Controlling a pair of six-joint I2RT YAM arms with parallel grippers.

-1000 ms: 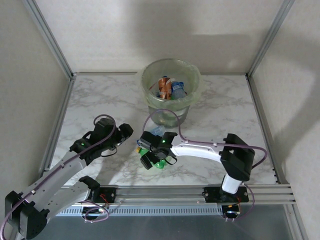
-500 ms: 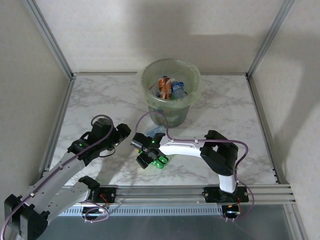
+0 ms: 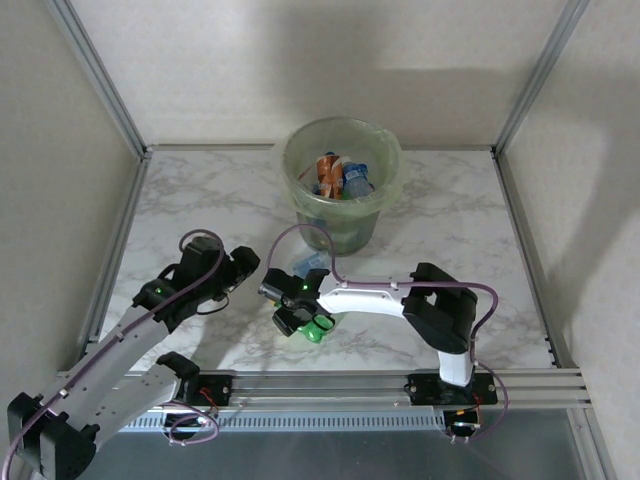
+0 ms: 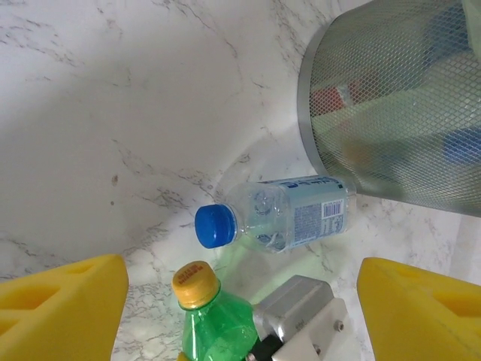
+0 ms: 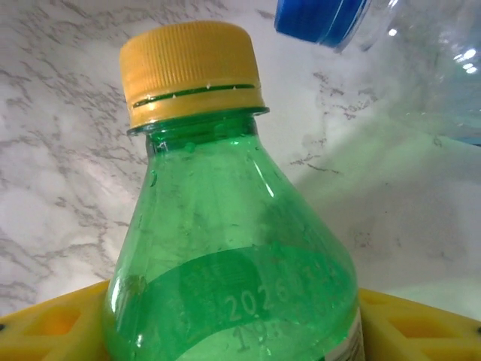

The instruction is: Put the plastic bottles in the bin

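Marble-patterned table (image 3: 190,205) was bounded on the left by an aluminium frame rail (image 3: 113,262), and a wide bare stretch of it was left free between that rail and the left gripper (image 3: 244,267). In the left wrist view the yellow fingers (image 4: 64,297) of that gripper were spread wide, with nothing between the pads, above the table. Just to its right a clear bottle (image 4: 289,214) with a blue cap (image 4: 216,226) was seen lying on its side, its base close against the wall of the bin (image 4: 391,113). Nearer the arm bases, the right gripper (image 3: 298,318) was closed around a green bottle (image 5: 225,263) with a yellow cap (image 5: 192,71), and yellow pads were seen pressed to both flanks of the bottle. The two grippers were set near each other, with little room left between them. Farther back, at the middle, the bin (image 3: 392,150) was placed close to the rear wall, and an orange-labelled bottle (image 3: 328,172) and a blue-capped one (image 3: 356,181) were already held in it. To the right of the bin, open marble was left up to the right frame rail (image 3: 522,245). Compared with one second before, the right arm's elbow had been folded in from the right, and its gripper and the green bottle had been shifted slightly leftward; the left gripper was hardly moved.
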